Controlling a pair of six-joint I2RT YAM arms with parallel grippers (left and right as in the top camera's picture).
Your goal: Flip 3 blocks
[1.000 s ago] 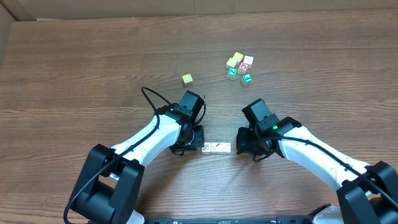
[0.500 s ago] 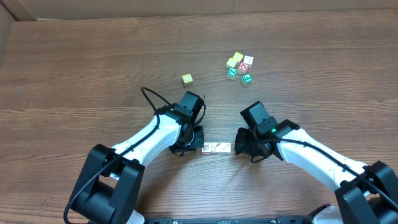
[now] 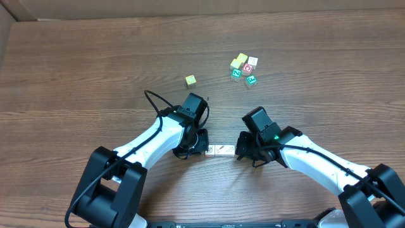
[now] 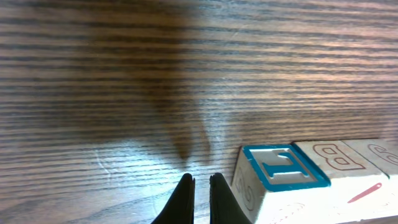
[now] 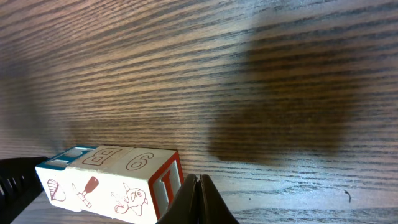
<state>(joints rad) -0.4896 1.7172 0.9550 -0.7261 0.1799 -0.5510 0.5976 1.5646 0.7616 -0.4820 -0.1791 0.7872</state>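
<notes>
Three pale cream blocks (image 3: 220,150) lie side by side in a touching row between my two grippers. In the left wrist view the nearest block (image 4: 280,171) has a blue-framed letter on top, and the one beyond it (image 4: 336,155) shows a B. The right wrist view shows the row (image 5: 112,177) with drawn pictures on its near side and a red-framed letter on its end face. My left gripper (image 3: 201,144) (image 4: 201,183) is shut and empty, just left of the row's left end. My right gripper (image 3: 241,151) (image 5: 198,183) is shut and empty, right beside the red-framed end.
A plain yellow cube (image 3: 190,80) sits alone farther back. A cluster of yellow, red and green letter cubes (image 3: 243,68) lies at the back right. A cardboard wall (image 3: 12,9) borders the far side of the wooden table (image 3: 76,76).
My right gripper has closed and slid left until it is beside the right end of the row. The left arm and the blocks have not moved.
</notes>
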